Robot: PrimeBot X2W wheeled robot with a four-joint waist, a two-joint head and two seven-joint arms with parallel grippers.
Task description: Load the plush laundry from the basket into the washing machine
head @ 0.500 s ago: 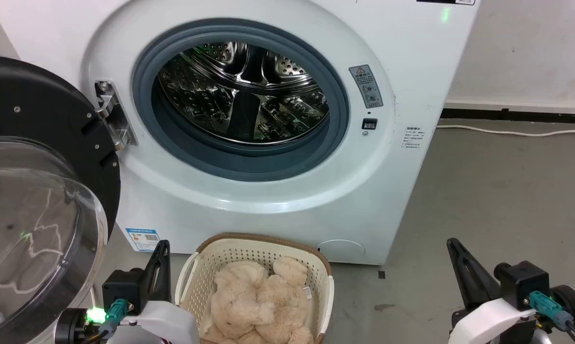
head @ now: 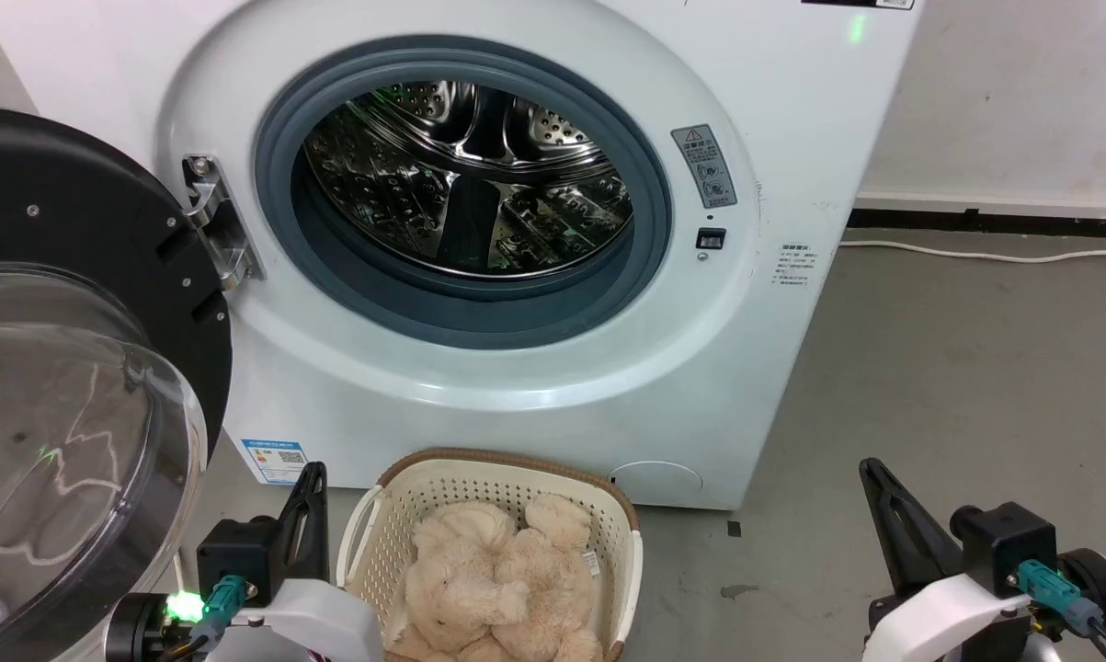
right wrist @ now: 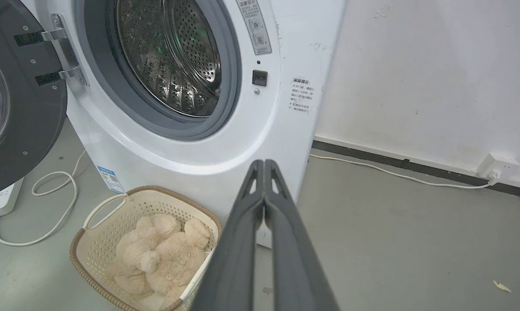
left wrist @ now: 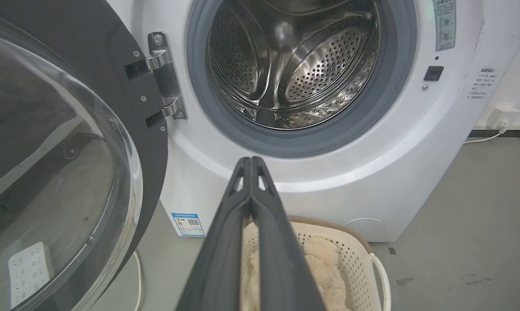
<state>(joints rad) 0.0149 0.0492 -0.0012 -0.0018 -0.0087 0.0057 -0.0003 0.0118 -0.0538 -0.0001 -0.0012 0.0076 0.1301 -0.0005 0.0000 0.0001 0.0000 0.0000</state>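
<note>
Left pincer (left wrist: 251, 163) and right pincer (right wrist: 264, 164), both clenched, empty. Between them, nearer the left: fluffy cream-beige plush bear (head: 497, 579) inside perforated cream plastic basket (head: 461, 483). Beyond: white washing machine (head: 746, 368), shiny perforated steel drum (head: 470, 175); black-rimmed clear door (head: 74, 414) stands open beside left pincer.

White cable (right wrist: 372, 169) on grey floor (right wrist: 415, 250)

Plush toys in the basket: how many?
1: a cream teddy bear lying in the basket on the floor before the open washing machine. Anything beneath it would be hidden.
</note>
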